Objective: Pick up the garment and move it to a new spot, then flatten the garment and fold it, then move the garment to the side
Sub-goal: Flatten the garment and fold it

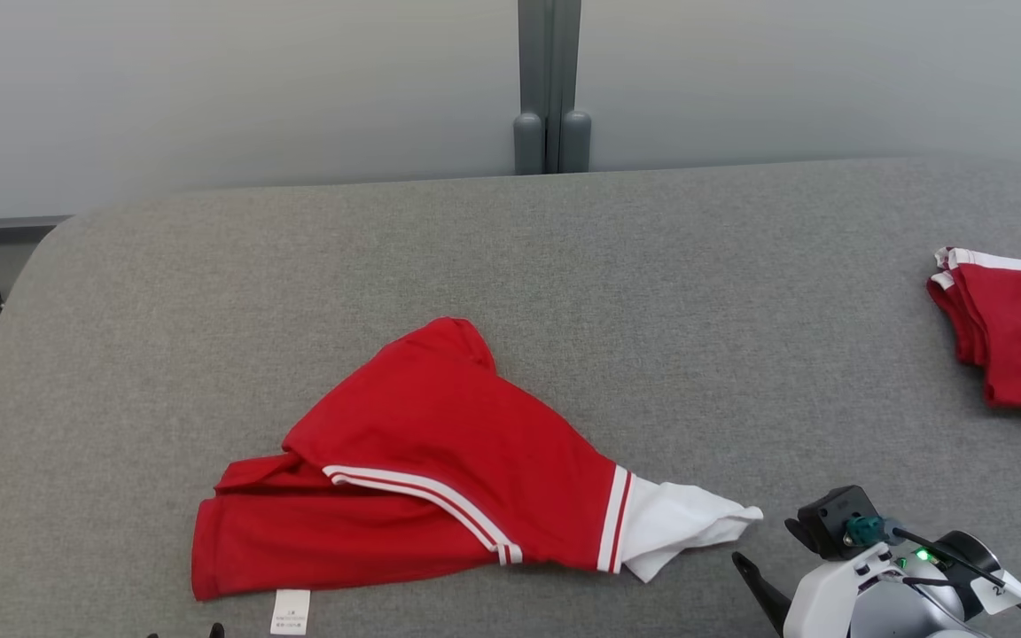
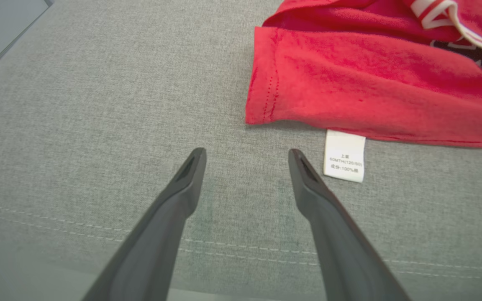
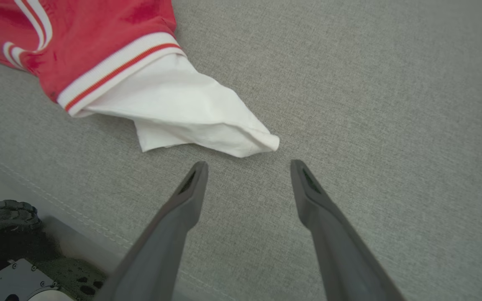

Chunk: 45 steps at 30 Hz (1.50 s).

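reading 100%, white label (image 2: 344,156), red garment (image 1: 440,443)

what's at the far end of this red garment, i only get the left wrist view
Observer: A white sleeve sticks out past a red-and-white striped cuff and lies limp on the grey table.
Operator: is the other arm anywhere near that
Observer: Yes. The right gripper is just short of the sleeve's tip, jaws open, not touching it.
Operator: anything else on the table
Observer: A second red garment, apparently folded, lies toward the table's right side, partly cut off by the head view's edge.
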{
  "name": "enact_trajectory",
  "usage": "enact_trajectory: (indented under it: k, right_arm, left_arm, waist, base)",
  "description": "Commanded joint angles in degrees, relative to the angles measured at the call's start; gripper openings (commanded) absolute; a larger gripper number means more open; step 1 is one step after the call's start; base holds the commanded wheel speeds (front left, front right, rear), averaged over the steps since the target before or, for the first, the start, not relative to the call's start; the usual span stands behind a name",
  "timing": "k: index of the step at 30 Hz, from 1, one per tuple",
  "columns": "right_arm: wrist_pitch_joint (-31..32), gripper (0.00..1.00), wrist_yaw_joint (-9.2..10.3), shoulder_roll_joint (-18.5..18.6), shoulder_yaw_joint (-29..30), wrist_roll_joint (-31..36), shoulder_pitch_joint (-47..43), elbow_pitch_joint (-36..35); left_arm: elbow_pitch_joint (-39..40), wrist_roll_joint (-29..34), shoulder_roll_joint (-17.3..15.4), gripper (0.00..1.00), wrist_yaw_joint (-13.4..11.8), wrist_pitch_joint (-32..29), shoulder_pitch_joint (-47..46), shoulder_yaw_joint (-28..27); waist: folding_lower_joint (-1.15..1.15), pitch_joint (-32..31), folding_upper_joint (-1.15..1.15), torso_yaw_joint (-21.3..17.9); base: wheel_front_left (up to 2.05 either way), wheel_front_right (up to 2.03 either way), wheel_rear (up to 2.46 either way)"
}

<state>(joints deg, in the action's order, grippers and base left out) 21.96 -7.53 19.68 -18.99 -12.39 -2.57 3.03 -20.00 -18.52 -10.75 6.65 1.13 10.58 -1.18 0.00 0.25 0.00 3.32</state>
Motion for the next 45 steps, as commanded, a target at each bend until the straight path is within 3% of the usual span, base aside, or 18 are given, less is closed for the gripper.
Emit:
enact_trajectory:
  k: [1, 21, 45]
  right_arm:
    - [0.2, 1.0, 0.09, -0.1, 0.0, 0.4, 0.0, -0.4]
    - [-1.6, 1.0, 0.09, -8.4, 3.0, 2.5, 0.1, 5.6]
    - [0.1, 1.0, 0.09, -7.9, 9.6, 1.0, 4.6, 1.2]
  left_arm:
    - [-0.2, -0.4, -0.6, 1.0, -0.1, 0.5, -1.3, -0.1]
    - [-6.9, -1.5, -1.9, 1.0, 0.1, 3.7, -6.4, 0.2]
    - [-4.8, -3.5, -3.4, 1.0, 0.2, 0.7, -7.9, 2.0]
  waist:
    - [0.0, 0.9, 0.0, 0.1]
    - [0.0, 3.5, 0.0, 0.2]
    - [0.0, 4.2, 0.0, 0.1]
  base:
    - [0.0, 0.0, 0.0]
    - [0.0, 0.0, 0.0]
    - [0.0, 0.0, 0.0]
